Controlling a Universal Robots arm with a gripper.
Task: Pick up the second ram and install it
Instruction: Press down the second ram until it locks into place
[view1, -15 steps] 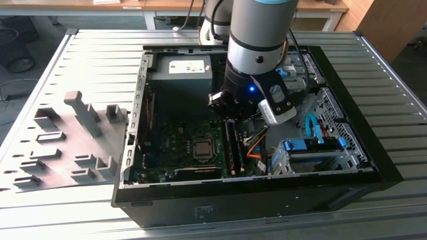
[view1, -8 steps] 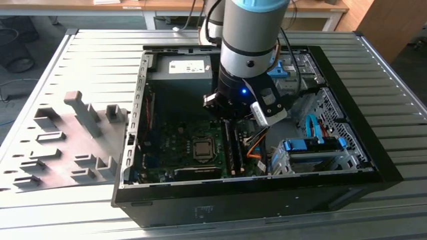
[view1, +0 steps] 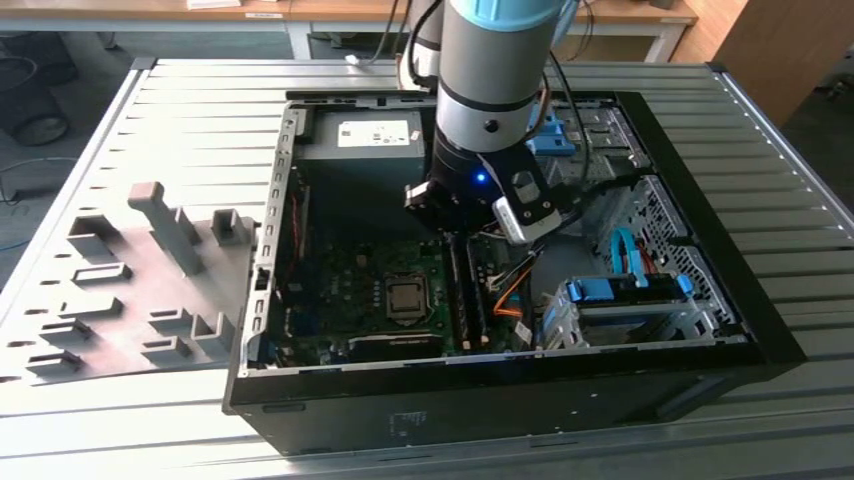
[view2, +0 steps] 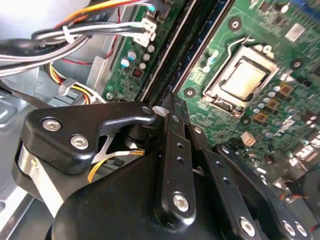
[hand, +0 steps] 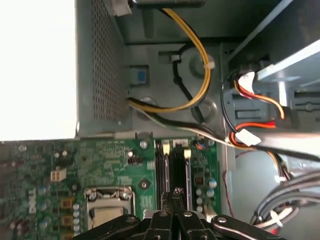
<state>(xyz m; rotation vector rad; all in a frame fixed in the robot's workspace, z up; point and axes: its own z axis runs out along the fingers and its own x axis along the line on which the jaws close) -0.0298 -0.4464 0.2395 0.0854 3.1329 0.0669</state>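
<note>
The claw (hand: 176, 192) has its fingers drawn together, almost closed, right above the memory slots (hand: 174, 165) of the motherboard (view1: 360, 290), beside the processor socket (view2: 242, 80). The second ram (view1: 466, 295) stands in its slot inside the computer case (view1: 694, 250), toward the case's front edge. The grey holder blocks (view1: 134, 290) lie on the metal table (view1: 747, 120), at its edge on the exterior view's left.
</note>
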